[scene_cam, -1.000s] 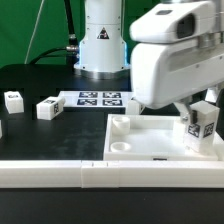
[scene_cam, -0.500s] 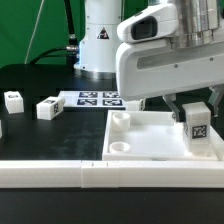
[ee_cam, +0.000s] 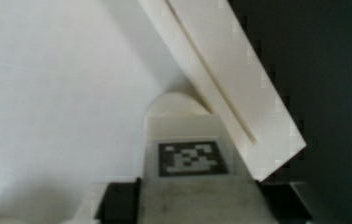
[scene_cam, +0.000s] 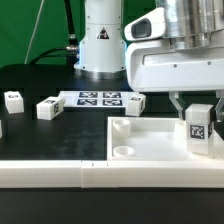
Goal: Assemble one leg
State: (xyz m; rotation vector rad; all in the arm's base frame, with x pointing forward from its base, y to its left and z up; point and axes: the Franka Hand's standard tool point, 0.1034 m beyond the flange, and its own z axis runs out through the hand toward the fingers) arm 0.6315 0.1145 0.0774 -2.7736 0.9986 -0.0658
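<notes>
Exterior view, item one: leg (scene_cam: 200,130), a small white plastic post with a black-and-white tag on its face. It stands upright between the two dark fingers (scene_cam: 180,107) of the gripper (scene_cam: 197,111), which is closed on its upper part.
- Position: over the near corner of the white panel (scene_cam: 150,148), on the exterior view's right, toward the tabletop's near edge. Whether its foot touches the panel cannot be told.
- Wrist view: leg (ee_cam: 191,130) close against the raised rim (ee_cam: 226,75) of the panel.

Handling, by judgement: light, rigid and hard, not fragile. The smooth plastic is likely slippery under a loose pinch. The flat opposite sides near the top are the best hold, leaving the lower end free for seating.

Surface: black tabletop (scene_cam: 40,135), flat and matte. A long white rail (scene_cam: 50,175) runs along its near edge.

Room:
- Three spare white blocks (scene_cam: 13,100) (scene_cam: 48,108) lie toward the exterior view's left edge, well apart from the panel.
- The marker board (scene_cam: 100,98) lies near the far edge, before the robot base (scene_cam: 103,45).
- A green backdrop (scene_cam: 30,25) stands behind.
</notes>
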